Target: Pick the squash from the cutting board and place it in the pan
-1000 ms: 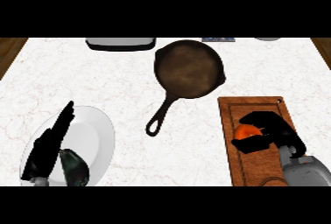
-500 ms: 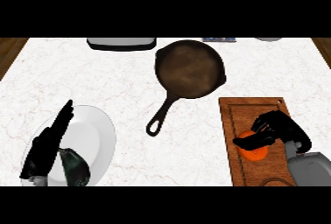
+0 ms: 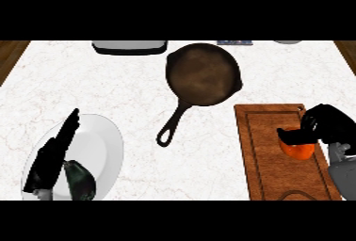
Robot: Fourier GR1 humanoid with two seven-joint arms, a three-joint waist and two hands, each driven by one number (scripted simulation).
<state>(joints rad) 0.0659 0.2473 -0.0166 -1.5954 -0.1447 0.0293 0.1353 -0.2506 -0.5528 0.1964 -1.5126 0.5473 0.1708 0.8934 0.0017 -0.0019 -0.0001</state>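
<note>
An orange squash [image 3: 297, 149] lies on the wooden cutting board [image 3: 268, 155] at the right. My right hand [image 3: 325, 124] sits over the board's right edge with its fingers and thumb curled round the squash's upper side, hiding part of it. The dark pan [image 3: 204, 77] stands at the top centre, its handle [image 3: 173, 124] pointing down and left; nothing is in it. My left hand [image 3: 52, 155] rests open at the lower left, fingers straight, over the white plate.
A white plate [image 3: 101, 150] at the lower left holds a dark green vegetable [image 3: 78, 181]. A grey-rimmed container [image 3: 129, 46] sits at the back edge, left of the pan. Wooden strips border the counter at both sides.
My right hand has shifted slightly up the board and toward its right edge, curling round the squash. The squash has moved slightly with it. The left hand has stayed still.
</note>
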